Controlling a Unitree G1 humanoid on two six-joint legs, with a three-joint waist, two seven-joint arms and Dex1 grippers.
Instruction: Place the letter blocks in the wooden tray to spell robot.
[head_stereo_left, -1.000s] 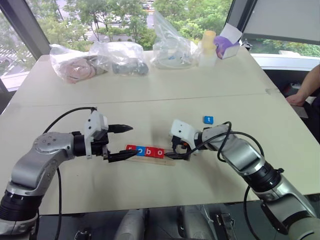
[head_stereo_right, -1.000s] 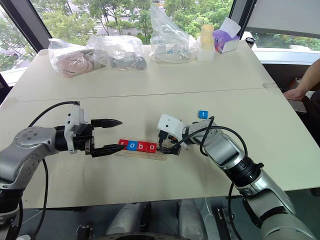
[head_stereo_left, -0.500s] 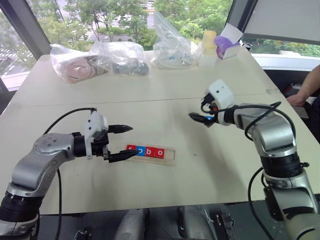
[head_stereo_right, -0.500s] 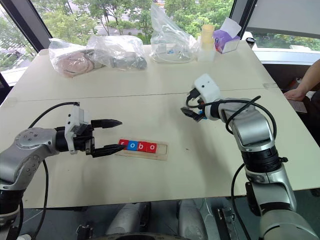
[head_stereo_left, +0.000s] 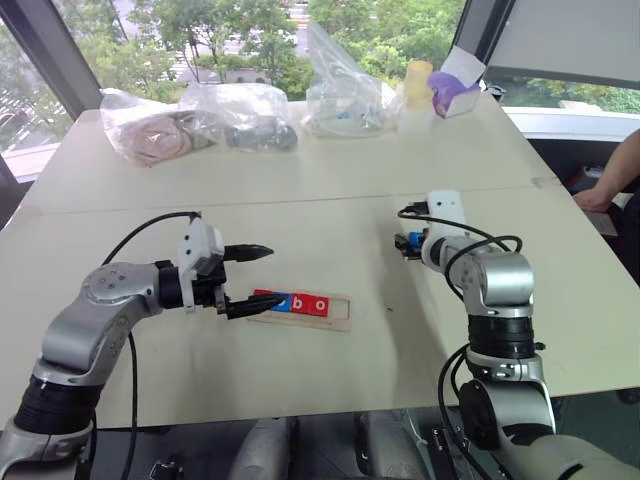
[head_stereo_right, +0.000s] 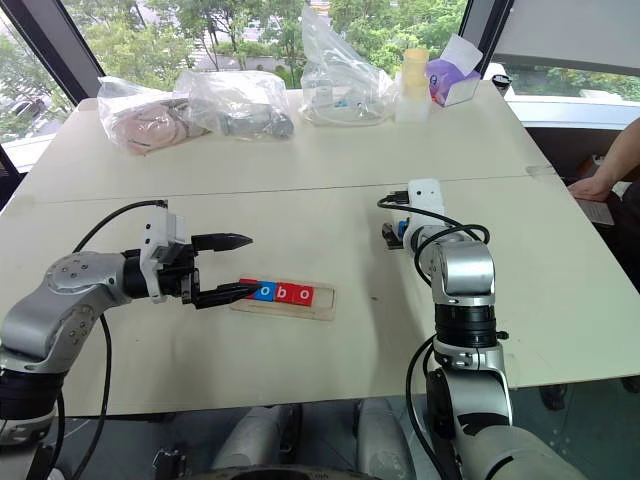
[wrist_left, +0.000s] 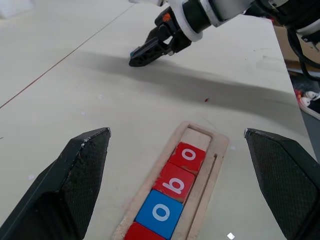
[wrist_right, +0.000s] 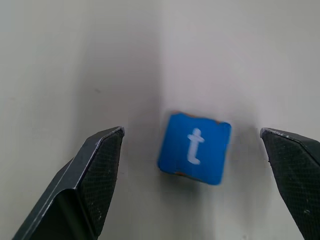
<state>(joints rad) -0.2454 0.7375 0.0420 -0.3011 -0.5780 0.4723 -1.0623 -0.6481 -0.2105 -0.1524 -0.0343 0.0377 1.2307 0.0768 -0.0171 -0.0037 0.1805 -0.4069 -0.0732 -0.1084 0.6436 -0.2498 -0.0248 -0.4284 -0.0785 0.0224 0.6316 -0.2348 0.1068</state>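
Since a second before, the right gripper (head_stereo_right: 392, 233) had swung away from the open end of the wooden tray (head_stereo_left: 340, 312) and out over the blue t block (wrist_right: 194, 148), which lay flat on the table (head_stereo_left: 300, 185) between its widely spread, empty fingers, touching neither. Beside the left gripper (head_stereo_left: 250, 280), whose fingers also stood wide apart and held nothing, the tray lay with its near end below the fingertips. Running away from that gripper, the tray held a red block (wrist_left: 143, 233), a blue o (wrist_left: 159, 213), a red b (wrist_left: 174, 183) and a red o (wrist_left: 187, 156), with the last slot bare.
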